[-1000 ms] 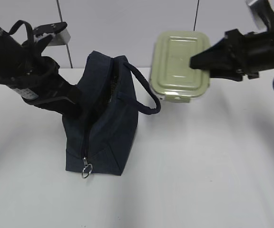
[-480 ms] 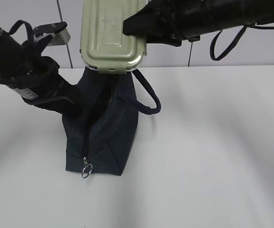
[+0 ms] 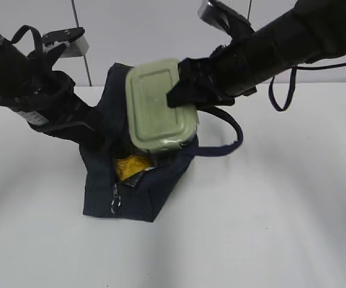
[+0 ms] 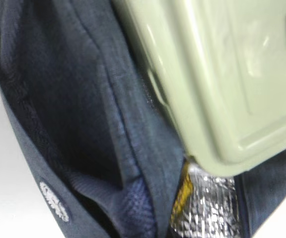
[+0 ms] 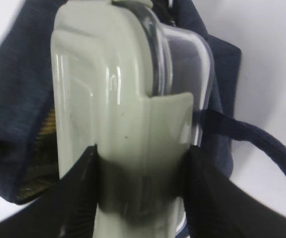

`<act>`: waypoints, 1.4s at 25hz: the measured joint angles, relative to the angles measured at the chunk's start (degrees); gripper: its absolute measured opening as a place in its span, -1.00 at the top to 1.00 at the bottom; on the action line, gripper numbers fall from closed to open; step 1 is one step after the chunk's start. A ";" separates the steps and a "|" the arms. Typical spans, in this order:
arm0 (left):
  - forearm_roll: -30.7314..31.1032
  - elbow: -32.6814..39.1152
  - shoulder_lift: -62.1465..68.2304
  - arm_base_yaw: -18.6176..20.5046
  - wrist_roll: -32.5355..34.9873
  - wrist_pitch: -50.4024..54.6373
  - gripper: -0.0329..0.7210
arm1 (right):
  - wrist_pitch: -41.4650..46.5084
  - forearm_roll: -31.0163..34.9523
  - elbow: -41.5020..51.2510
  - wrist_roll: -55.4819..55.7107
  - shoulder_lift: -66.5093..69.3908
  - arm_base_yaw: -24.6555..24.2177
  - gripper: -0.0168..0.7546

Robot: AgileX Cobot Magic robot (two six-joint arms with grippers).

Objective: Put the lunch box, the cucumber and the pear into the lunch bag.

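The navy lunch bag (image 3: 155, 195) stands left of centre with its top open. My right gripper (image 3: 182, 96) is shut on the sage-green lunch box (image 3: 158, 105) and holds it tilted, its lower end in the bag's mouth. In the right wrist view the black fingers (image 5: 78, 188) clamp the box (image 5: 108, 99) across lid and glass base. A yellow patch, the pear (image 3: 131, 165), shows inside the bag. My left gripper (image 3: 98, 135) is at the bag's left wall, fingers hidden in bunched fabric (image 4: 83, 124). The box (image 4: 222, 74) and the foil lining (image 4: 207, 208) show there. The cucumber is out of view.
The bag's loop handle (image 3: 224, 147) hangs out to the right under my right arm. The zipper ring pull (image 3: 116, 204) dangles at the bag's front end. White tabletop (image 3: 269, 228) lies in front and to the right; a white wall stands behind.
My right gripper has carried the lunch box from above the bag down into its mouth. The bag's opening has spread, showing yellow inside, and the handle has swung right. The left arm has stayed put.
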 joint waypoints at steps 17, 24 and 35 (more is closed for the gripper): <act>-0.12 0.00 0.00 0.00 0.00 -0.46 0.91 | -1.24 -10.43 -4.83 12.44 4.03 7.33 0.09; -0.07 0.00 0.00 0.00 0.00 -0.50 0.91 | -0.66 -11.04 -9.80 12.91 8.16 9.96 0.01; -0.49 0.00 0.00 0.00 0.05 -0.50 0.91 | 1.40 -12.64 -11.80 11.73 8.28 10.09 -0.41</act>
